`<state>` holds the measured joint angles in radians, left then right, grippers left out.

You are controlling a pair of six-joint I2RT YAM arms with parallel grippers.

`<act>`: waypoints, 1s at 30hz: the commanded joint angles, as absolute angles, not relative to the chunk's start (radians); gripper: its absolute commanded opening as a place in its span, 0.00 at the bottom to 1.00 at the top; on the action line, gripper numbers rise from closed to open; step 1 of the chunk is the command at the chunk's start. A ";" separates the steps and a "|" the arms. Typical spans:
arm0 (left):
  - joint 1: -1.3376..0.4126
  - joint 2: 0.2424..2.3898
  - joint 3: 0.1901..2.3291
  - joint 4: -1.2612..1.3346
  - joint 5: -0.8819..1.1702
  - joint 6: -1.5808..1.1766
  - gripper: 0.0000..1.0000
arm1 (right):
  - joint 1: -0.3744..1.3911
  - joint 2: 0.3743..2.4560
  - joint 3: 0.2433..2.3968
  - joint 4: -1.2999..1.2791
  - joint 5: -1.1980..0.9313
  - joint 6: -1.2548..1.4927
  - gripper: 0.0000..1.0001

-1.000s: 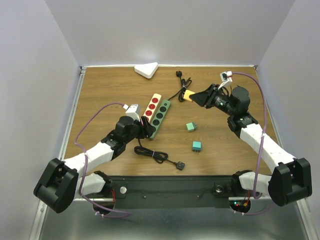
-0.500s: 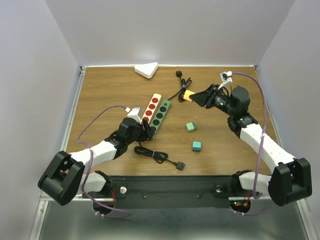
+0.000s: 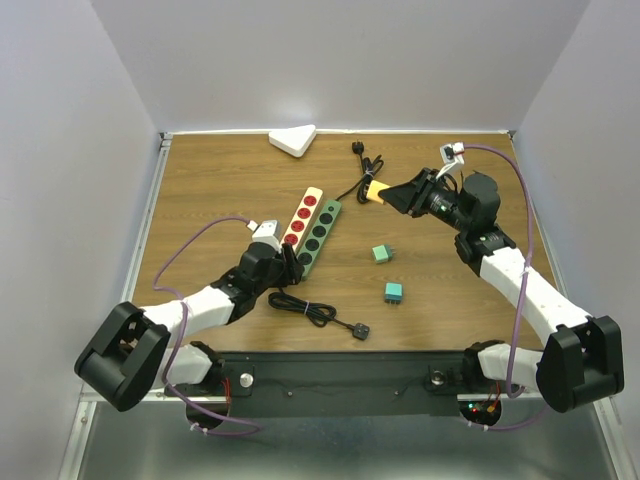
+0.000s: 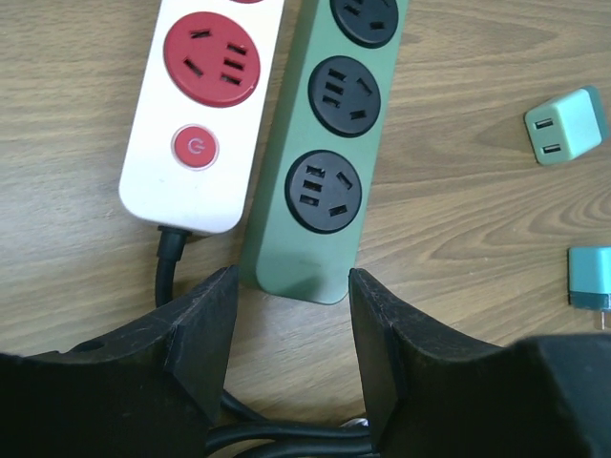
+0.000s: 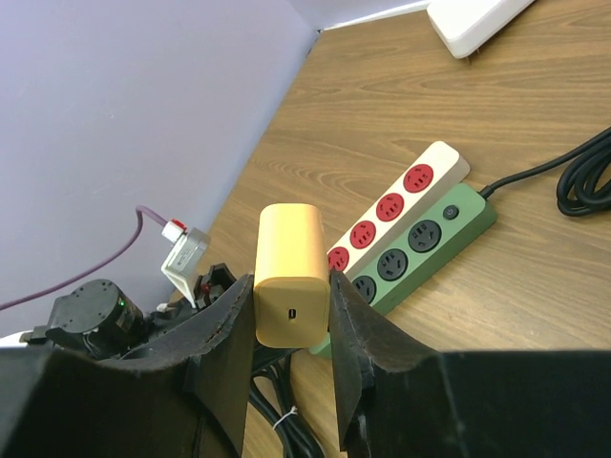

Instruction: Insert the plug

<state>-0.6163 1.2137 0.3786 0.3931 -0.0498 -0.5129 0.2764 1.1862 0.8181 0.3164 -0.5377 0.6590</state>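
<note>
My right gripper point(image 3: 392, 196) is shut on a yellow plug point(image 3: 375, 191) and holds it above the table, right of the strips. In the right wrist view the plug point(image 5: 291, 272) sits between the fingers. A green power strip point(image 3: 320, 235) with black sockets lies beside a white strip point(image 3: 301, 216) with red sockets. My left gripper point(image 3: 289, 262) is open at the near end of the green strip point(image 4: 329, 153); its fingers point(image 4: 200, 329) straddle that end.
Two teal adapters point(image 3: 381, 254) point(image 3: 393, 292) lie right of the strips. A coiled black cable point(image 3: 305, 307) with a plug lies at the front, another black cable point(image 3: 364, 165) at the back. A white triangular object point(image 3: 292, 140) sits by the far wall.
My left gripper has moved down and back toward the near end of the green strip. The right arm with the yellow plug has not moved.
</note>
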 commanded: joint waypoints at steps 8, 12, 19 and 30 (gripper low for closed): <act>-0.660 1.262 0.365 0.494 -0.029 -0.518 0.61 | 0.284 1.184 0.816 0.344 -0.555 0.663 0.00; -0.698 1.324 0.385 0.561 -0.005 -0.525 0.61 | 0.282 1.201 0.825 0.307 -0.538 0.650 0.00; -0.805 1.414 0.442 0.641 0.055 -0.566 0.61 | 0.281 1.265 0.891 0.108 -0.460 0.578 0.00; -0.956 1.539 0.528 0.742 0.109 -0.623 0.61 | 0.285 1.477 1.104 -0.216 -0.394 0.428 0.00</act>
<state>-0.9337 1.5341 0.4789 0.6624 0.0711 -0.5934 0.2764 1.4387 1.0164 -0.1059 -0.4316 0.5114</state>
